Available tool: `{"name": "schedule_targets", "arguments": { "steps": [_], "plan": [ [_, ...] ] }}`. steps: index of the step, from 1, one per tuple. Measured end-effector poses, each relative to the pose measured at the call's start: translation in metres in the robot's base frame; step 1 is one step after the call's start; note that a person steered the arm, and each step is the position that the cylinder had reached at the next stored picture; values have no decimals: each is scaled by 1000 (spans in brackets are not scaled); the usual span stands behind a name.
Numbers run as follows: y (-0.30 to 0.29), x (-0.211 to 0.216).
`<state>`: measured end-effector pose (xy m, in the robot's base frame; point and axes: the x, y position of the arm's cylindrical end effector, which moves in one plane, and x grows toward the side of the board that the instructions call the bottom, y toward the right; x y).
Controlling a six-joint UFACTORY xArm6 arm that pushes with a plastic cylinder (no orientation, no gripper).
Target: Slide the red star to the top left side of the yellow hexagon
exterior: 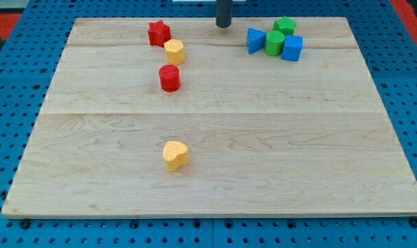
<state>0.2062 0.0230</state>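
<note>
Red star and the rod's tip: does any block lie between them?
No. In the camera view, only bare board separates the red star from my tip; the yellow hexagon sits just below-right of the star.

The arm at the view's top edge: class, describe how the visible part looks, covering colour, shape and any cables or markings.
Only a short stub shows: a straight, dark grey to black cylindrical rod with a smooth, plain surface, ending in my tip, which is blunt and rounded. No cables, labels or markings can be seen on it. The rest of the arm is cut off by the frame.

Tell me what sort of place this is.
Probably a robotics lab bench: a wooden board lies on a blue perforated surface, small coloured blocks such as the red star are scattered on it, and my tip hangs at the view's top.
</note>
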Motion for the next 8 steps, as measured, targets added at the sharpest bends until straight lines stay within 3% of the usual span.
{"name": "schedule_targets", "arguments": {
  "steps": [2, 4, 6, 8],
  "plan": [
    [-1, 0],
    [-64, -4],
    [-77, 43],
    [-77, 21]
  ]
}}
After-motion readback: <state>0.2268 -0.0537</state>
